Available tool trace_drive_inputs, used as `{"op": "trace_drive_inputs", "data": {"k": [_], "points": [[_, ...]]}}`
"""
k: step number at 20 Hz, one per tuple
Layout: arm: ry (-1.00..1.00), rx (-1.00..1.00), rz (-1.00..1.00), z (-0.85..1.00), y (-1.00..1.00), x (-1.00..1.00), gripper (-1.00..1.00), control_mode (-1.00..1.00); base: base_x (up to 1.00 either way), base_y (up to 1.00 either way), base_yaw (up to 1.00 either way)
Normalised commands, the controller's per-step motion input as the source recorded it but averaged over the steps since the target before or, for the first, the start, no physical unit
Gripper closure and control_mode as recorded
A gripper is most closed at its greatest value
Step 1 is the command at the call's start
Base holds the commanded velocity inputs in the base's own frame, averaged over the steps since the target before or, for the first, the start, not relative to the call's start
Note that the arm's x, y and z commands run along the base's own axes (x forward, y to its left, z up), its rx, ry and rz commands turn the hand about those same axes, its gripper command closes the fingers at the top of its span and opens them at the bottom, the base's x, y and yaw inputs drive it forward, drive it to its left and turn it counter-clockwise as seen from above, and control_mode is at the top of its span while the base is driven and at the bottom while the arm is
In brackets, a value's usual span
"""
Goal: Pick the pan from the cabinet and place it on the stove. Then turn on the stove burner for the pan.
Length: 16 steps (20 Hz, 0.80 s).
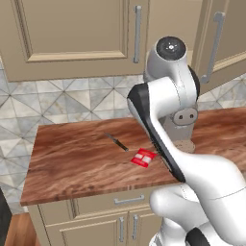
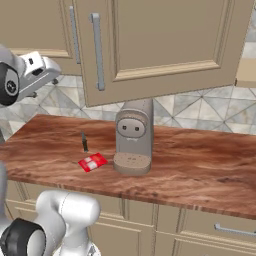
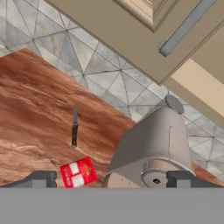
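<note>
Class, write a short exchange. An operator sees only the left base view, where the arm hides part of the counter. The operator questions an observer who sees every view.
Operator: What stands on the counter behind the arm?
Observer: A grey coffee machine, upright. In the right base view it is just right of the red packet.
Operator: Is the gripper holding anything?
Observer: No. In the hand view the gripper is open with nothing between its fingertips, and it looks down at the coffee machine.
</note>
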Motion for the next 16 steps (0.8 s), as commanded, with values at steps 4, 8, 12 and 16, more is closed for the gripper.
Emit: {"op": "trace_drive_inputs", "data": {"k": [4, 8, 12, 16], "points": [[0.01, 0.0, 0.0, 0.0, 0.0, 0.2, -1.0, -1.0, 0.0, 0.0, 0.0], [0.02, 0.0, 0.0, -0.06, -0.19, 0.36, -1.0, -1.0, 0.0, 0.0, 0.0], [0.01, -0.03, -0.04, -0.2, -0.39, 0.32, -1.0, -1.0, 0.0, 0.0, 0.0], [0.04, -0.13, -0.14, -0.26, -0.09, 0.49, -1.0, -1.0, 0.0, 0.0, 0.0]]}}
